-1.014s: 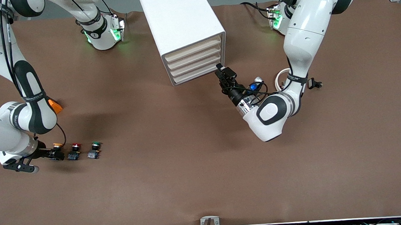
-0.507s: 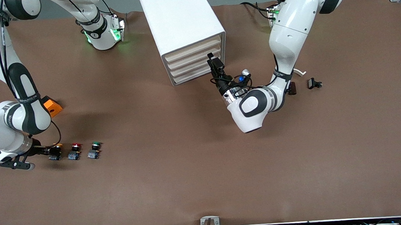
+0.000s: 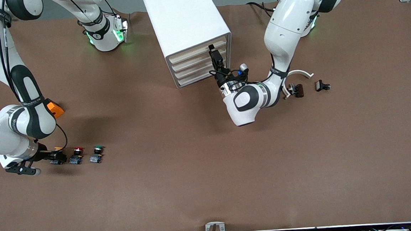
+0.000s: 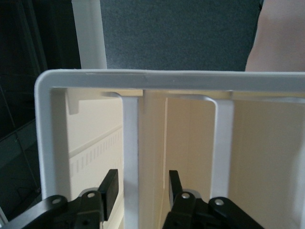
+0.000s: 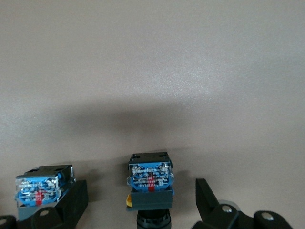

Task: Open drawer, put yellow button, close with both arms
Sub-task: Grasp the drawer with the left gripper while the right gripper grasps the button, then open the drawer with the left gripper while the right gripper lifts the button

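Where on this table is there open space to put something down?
The brown table lies bare from the three buttons to its camera-side edge, also between cabinet and orange cube. It is crowded at the drawer fronts, where the left end effector works.

The yellow button (image 3: 58, 149) shows only a sliver of cap past the right gripper (image 3: 56, 155). The orange cube (image 3: 55, 108) is half covered by the right arm. At the drawer (image 3: 198, 50), the left gripper (image 3: 215, 56) covers part of the front.
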`<control>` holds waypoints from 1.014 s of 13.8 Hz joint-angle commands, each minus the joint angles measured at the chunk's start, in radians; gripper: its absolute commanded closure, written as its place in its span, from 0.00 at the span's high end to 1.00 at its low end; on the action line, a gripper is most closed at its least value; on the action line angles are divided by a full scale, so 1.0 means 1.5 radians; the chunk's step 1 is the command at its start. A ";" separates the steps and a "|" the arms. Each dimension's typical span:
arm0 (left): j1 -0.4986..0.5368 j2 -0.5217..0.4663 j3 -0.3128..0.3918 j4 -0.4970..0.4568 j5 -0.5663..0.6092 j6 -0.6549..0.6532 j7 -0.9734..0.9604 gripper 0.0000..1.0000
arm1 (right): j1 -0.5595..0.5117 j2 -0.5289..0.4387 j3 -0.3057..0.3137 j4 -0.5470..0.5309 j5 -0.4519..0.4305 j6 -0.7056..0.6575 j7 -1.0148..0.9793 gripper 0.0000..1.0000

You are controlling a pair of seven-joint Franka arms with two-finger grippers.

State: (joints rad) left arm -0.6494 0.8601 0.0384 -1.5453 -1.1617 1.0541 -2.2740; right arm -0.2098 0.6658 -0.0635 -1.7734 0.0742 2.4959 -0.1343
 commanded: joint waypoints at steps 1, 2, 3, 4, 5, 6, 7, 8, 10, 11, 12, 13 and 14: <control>-0.001 -0.047 0.003 -0.037 -0.012 -0.004 -0.010 0.50 | -0.003 0.013 0.002 0.011 0.013 0.003 -0.018 1.00; -0.001 -0.049 0.003 -0.040 -0.012 -0.004 -0.011 0.50 | -0.003 0.015 0.002 0.012 0.013 0.004 -0.018 1.00; -0.005 -0.055 0.003 -0.043 -0.012 -0.005 -0.012 0.46 | -0.003 0.018 0.002 0.016 0.013 0.004 -0.018 1.00; -0.011 -0.061 0.005 -0.049 -0.011 -0.007 -0.017 0.42 | -0.003 0.020 0.002 0.018 0.013 0.004 -0.018 1.00; -0.011 -0.062 0.005 -0.050 -0.010 -0.010 -0.022 0.36 | -0.003 0.020 0.002 0.022 0.013 0.003 -0.017 1.00; -0.011 -0.062 0.006 -0.049 -0.007 -0.011 -0.030 0.28 | -0.004 0.020 0.002 0.023 0.013 0.003 -0.018 1.00; -0.013 -0.060 0.008 -0.049 -0.004 -0.011 -0.037 0.24 | -0.004 0.022 0.002 0.027 0.013 0.003 -0.017 1.00; -0.013 -0.056 0.011 -0.049 -0.004 -0.011 -0.038 0.24 | -0.004 0.025 0.002 0.030 0.012 0.003 -0.018 1.00; -0.014 -0.048 0.018 -0.049 -0.004 -0.008 -0.039 0.24 | -0.005 0.029 0.002 0.033 0.009 0.004 -0.019 1.00; -0.015 -0.047 0.019 -0.049 -0.004 -0.006 -0.039 0.24 | -0.006 0.030 0.002 0.035 0.008 0.004 -0.020 1.00; -0.020 -0.046 0.020 -0.049 -0.003 -0.006 -0.043 0.16 | -0.006 0.030 0.002 0.035 0.008 0.004 -0.023 1.00; -0.023 -0.045 0.022 -0.049 -0.002 -0.006 -0.049 0.10 | -0.007 0.030 0.002 0.035 0.008 0.003 -0.023 1.00; -0.024 -0.043 0.026 -0.049 -0.002 -0.006 -0.059 0.03 | -0.007 0.030 0.002 0.035 0.008 0.003 -0.022 1.00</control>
State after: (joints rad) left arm -0.6655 0.8063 0.0548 -1.6066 -1.1584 1.0640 -2.3238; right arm -0.2112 0.6919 -0.0646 -1.7473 0.0743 2.5019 -0.1466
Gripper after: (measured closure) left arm 0.877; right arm 0.000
